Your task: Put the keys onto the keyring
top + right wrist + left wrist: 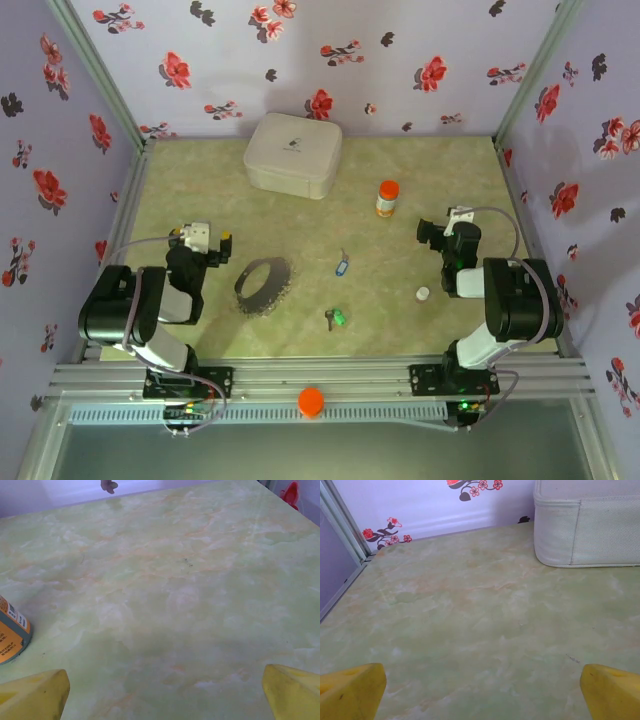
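A wide dark grey loop lies flat on the table left of centre. The keyring with its blue tag [342,266] rests to its right. The green-headed key [335,319] lies nearer the front edge. My left gripper [203,240] sits to the left of the loop, and its yellow fingertips [350,690] stand far apart, open over bare table. My right gripper [448,228] is at the right side, well away from the keys. Its yellow fingertips [32,696] are spread open with nothing between them.
A white zipped case [293,154] stands at the back, its corner also in the left wrist view [587,525]. An orange-capped bottle [387,198] stands right of centre, its edge [12,632] near my right gripper. A small white cap [423,294] lies at the right.
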Robot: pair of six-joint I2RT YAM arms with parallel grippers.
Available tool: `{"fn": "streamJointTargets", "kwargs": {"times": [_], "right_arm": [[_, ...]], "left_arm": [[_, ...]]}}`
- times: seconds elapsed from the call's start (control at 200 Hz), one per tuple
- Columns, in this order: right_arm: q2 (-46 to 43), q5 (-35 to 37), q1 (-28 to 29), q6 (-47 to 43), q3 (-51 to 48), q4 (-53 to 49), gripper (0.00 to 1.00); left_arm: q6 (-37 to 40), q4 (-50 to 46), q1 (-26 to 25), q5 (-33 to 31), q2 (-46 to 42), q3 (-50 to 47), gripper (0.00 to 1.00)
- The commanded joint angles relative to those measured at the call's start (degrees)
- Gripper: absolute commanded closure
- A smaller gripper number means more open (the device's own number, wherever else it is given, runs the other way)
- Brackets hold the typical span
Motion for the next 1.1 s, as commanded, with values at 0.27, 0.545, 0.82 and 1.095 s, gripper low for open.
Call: {"fn": "streamJointTargets", "kwargs": {"times": [0.27,0.545,0.82,1.095], "right_arm": [[-0.32,0.86,0.38,0.23,1.14,0.88,0.01],[-0.25,0.85,0.38,0.23,1.08,0.87,0.01],[-0.28,1.12,0.38,0.40,1.16,0.76,0.01],[-7.32,0.51,0.38,-0.07,1.53,-5.38,0.01]], "left_arm": [[0.77,2.43,0.36,0.76,0.05,-0.24,0.00],[-0.36,2.32,0.40,-2.10,0.18,0.10,0.00],[-0.04,1.91,0.32,-1.86,0.34,0.49,0.00],[-3.35,1.78,0.31,-10.56,-7.07,-2.26,0.00]]}}
